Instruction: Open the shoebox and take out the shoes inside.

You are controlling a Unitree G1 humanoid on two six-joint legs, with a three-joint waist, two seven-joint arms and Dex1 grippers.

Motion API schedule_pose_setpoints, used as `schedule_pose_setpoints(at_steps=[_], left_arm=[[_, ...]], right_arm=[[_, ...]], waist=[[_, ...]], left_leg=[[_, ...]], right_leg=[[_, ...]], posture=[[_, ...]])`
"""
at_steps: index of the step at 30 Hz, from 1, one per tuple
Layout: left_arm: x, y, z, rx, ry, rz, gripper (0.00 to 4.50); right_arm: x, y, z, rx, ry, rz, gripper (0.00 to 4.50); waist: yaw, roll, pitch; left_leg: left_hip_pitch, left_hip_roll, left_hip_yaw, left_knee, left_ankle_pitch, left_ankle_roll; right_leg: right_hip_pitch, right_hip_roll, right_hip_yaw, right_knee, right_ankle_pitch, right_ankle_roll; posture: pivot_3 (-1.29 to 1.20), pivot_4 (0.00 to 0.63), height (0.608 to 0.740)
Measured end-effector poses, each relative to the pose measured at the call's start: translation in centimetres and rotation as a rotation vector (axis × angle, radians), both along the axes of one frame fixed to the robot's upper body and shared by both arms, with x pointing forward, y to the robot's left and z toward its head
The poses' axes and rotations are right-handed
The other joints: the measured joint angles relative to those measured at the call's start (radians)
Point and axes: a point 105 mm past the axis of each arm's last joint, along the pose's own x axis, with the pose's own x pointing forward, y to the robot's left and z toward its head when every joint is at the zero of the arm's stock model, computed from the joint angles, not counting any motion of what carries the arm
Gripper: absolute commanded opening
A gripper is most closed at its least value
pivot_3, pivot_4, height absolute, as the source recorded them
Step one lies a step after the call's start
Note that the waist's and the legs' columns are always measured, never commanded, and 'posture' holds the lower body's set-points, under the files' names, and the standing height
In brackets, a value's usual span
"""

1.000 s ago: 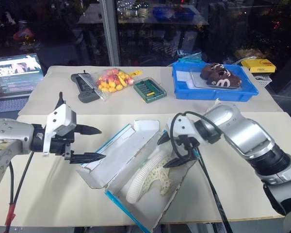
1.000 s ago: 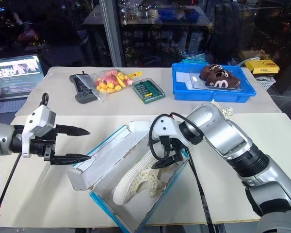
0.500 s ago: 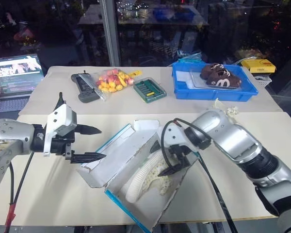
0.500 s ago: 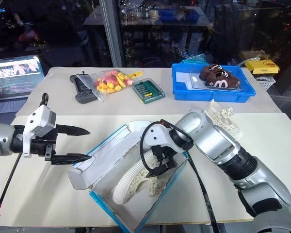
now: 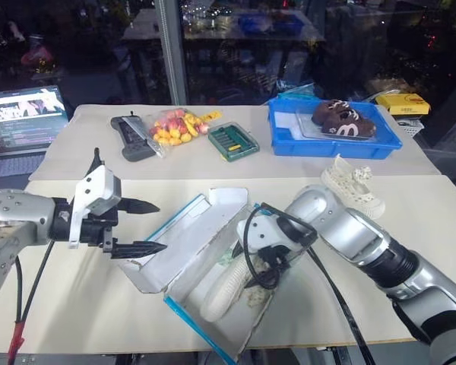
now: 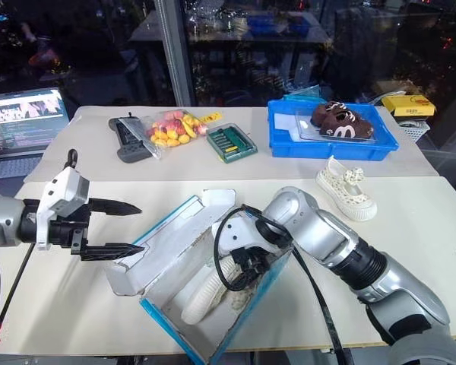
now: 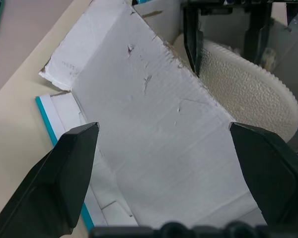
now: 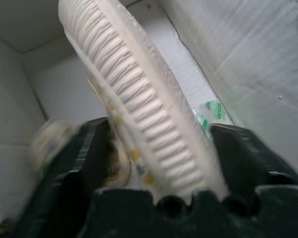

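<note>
From the head views, the right gripper (image 6: 247, 268) has sunk deeper into the open shoebox (image 6: 184, 328) than a second ago, and its arm no longer hides the table to the right. There a second cream shoe (image 6: 346, 192) now shows, standing upright well apart from the box. The left gripper (image 5: 140, 226) has stayed put, its fingers spread wide and holding nothing, just left of the box's flap lid (image 5: 184, 242). The shoe in the box (image 5: 226, 285) lies on its side with its ribbed sole up.

In the left wrist view, the lid's white inside (image 7: 154, 124) lies between the spread fingers (image 7: 72, 173), untouched.

In the right wrist view, the shoe's sole (image 8: 139, 109) runs between the two fingers (image 8: 248, 158), which straddle it and are narrowing; whether they already press it cannot be told.
</note>
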Motion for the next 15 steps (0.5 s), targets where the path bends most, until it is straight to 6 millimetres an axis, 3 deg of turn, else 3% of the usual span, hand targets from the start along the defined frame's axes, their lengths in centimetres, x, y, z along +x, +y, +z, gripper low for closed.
schedule_pose_setpoints(at_steps=[2, 5, 10, 15], left_arm=[[0.0, 0.0, 0.1, 0.001, -0.002, 0.0, 4.5], [0.2, 0.0, 0.4, 0.001, -0.014, -0.003, 4.5], [0.5, 0.0, 0.5, 0.0, -0.018, -0.001, 4.5], [0.5, -0.3, 0.2, 0.009, -0.007, -0.013, 4.5]], right_arm=[[0.0, 0.0, -0.1, 0.001, 0.003, -0.003, 1.71], [0.1, 0.1, -0.1, 0.01, 0.019, -0.019, 1.03], [-0.1, -0.1, 1.0, 0.054, 0.066, -0.043, 0.93], [-0.4, 0.2, 5.5, 0.209, 0.101, -0.037, 0.93]], waist=[[0.0, 0.0, 0.0], [0.001, 0.0, 0.0], [0.002, 0.0, 0.0], [-0.003, 0.0, 0.0]], left_leg=[[0.001, 0.0, 0.0, 0.0, 0.0, 0.0], [0.001, 0.0, 0.0, 0.0, 0.0, -0.001], [-0.001, 0.0, 0.0, 0.0, 0.0, -0.001], [-0.001, 0.0, -0.001, 0.0, 0.0, -0.001]], right_leg=[[0.001, 0.0, 0.0, 0.0, -0.002, 0.003], [0.001, 0.0, 0.0, 0.0, -0.003, 0.004], [-0.001, 0.0, 0.0, 0.0, -0.001, 0.001], [-0.001, 0.0, 0.0, 0.001, -0.001, 0.001]], posture=[[0.0, 0.15, 0.74], [0.0, 0.15, 0.74], [0.0, 0.15, 0.74], [0.0, 0.15, 0.74]])
